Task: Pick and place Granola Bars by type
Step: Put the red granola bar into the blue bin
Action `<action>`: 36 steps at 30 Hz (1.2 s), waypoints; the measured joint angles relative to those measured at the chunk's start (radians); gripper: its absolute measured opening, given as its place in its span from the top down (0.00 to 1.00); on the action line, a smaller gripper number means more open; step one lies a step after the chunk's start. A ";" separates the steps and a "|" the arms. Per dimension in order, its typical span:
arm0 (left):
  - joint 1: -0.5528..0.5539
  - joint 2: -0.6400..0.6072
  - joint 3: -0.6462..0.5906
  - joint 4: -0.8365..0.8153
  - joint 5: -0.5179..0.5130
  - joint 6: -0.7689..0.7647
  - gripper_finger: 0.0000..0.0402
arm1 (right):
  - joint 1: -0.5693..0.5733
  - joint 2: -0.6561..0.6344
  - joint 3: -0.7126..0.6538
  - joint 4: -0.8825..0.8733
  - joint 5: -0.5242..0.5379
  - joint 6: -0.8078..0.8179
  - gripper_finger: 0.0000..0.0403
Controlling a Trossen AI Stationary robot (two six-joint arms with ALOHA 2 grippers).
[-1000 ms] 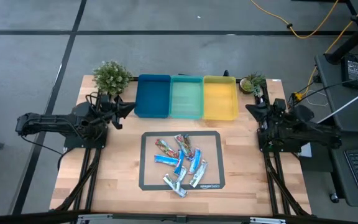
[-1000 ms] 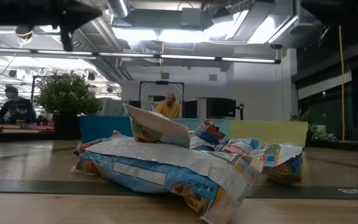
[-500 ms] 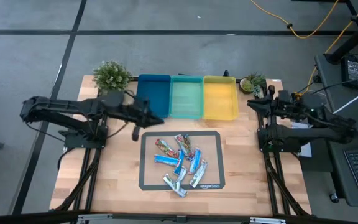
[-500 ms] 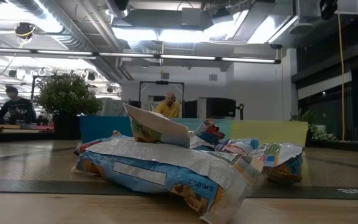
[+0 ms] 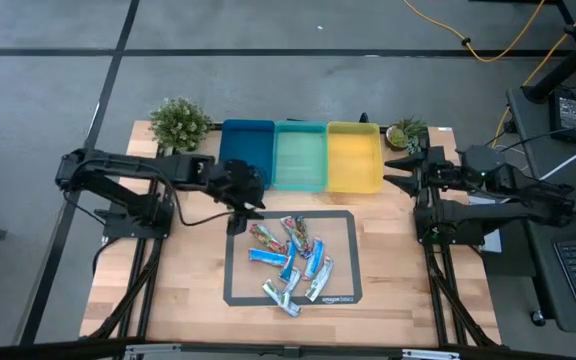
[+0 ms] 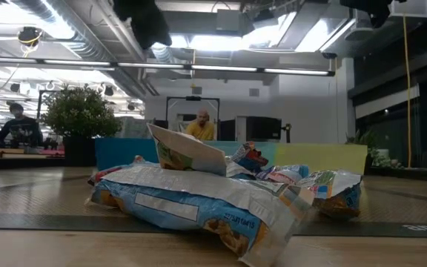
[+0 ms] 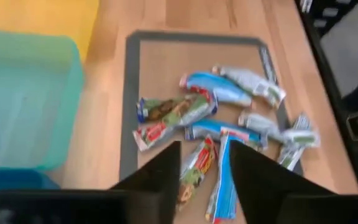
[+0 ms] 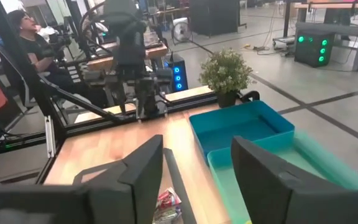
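The left tool has swung out from beside the plant to the mat's upper-left corner, fingers parted, holding nothing; the right tool hangs right of the yellow bin, also parted and empty. Nine granola bars lie heaped mid-frame on the mat. The low view shows a seated person behind three bins.

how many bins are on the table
3, in one row at the table's far edge above the mat: blue bin on the left, teal bin in the middle, yellow bin on the right.
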 joint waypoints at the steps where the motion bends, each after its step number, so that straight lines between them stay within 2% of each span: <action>1: -0.003 0.014 0.000 -0.011 -0.001 0.018 0.60 | 0.000 0.001 0.000 0.000 0.000 0.000 0.51; 5: -0.027 0.079 0.000 -0.066 -0.016 0.155 0.49 | 0.000 0.002 0.000 0.000 0.001 0.002 0.50; 8: -0.054 0.143 0.000 -0.083 -0.030 0.277 0.44 | 0.000 0.002 0.000 -0.002 0.001 0.002 0.50; 12: -0.091 0.225 0.000 -0.058 -0.076 0.394 0.42 | 0.000 0.002 0.000 -0.016 0.001 0.002 0.50; 17: -0.121 0.322 0.000 -0.003 -0.081 0.476 0.42 | 0.000 0.001 0.000 -0.026 -0.005 0.002 0.50; 24: -0.142 0.431 0.000 0.050 -0.119 0.498 0.42 | 0.000 0.001 0.000 -0.027 -0.011 0.002 0.50; 36: -0.142 0.533 0.000 0.115 -0.128 0.479 0.43 | 0.000 0.001 0.000 -0.027 -0.033 0.001 0.50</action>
